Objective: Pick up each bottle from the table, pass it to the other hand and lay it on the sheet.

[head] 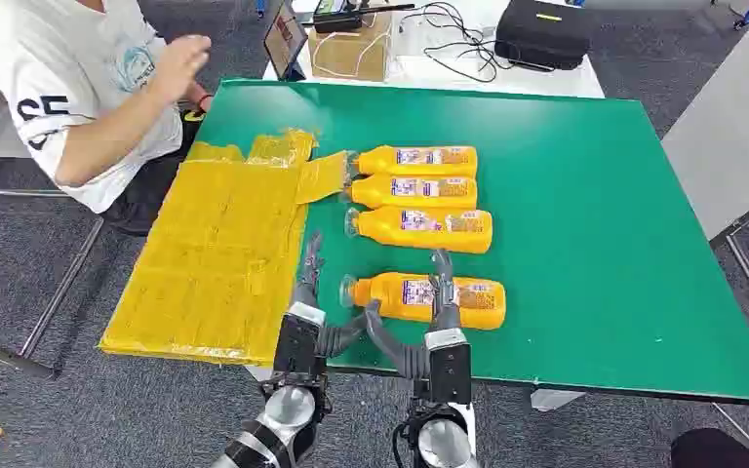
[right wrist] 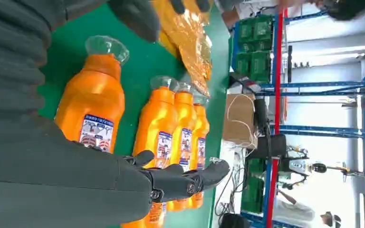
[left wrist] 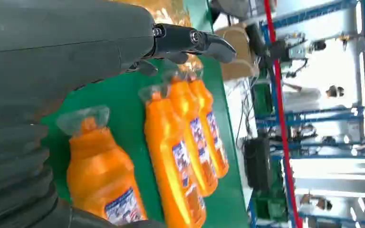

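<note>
Four orange bottles, clear caps, white/blue/red labels, all lying on their sides on the green tabletop (head: 595,195), caps toward the yellow sheet (head: 216,255).

Nearest bottle (head: 424,298) lies alone close to the tabletop's near edge, apart from the other three. Those three sit in a tight row nearer the tabletop's middle: front bottle (head: 421,229), middle bottle (head: 412,191), back bottle (head: 416,161), side by side, touching or nearly so. Back bottle's cap lies just beside a flap of the sheet.

Sheet is crinkled yellow plastic, covers the tabletop's left side and overhangs its left edge; no bottle on it.

Right hand (head: 440,285) over the nearest bottle's label, fingers spread, straight, pointing away from the robot; contact w/ bottle cannot tell. Left hand (head: 310,268) at the sheet's right border, just left of that bottle's cap, fingers extended, holding nothing.

Person (head: 78,88) in white shirt sits at the far-left corner, one hand raised. Cardboard box (head: 351,49) and black case (head: 543,31) on a white surface beyond the far edge.
</note>
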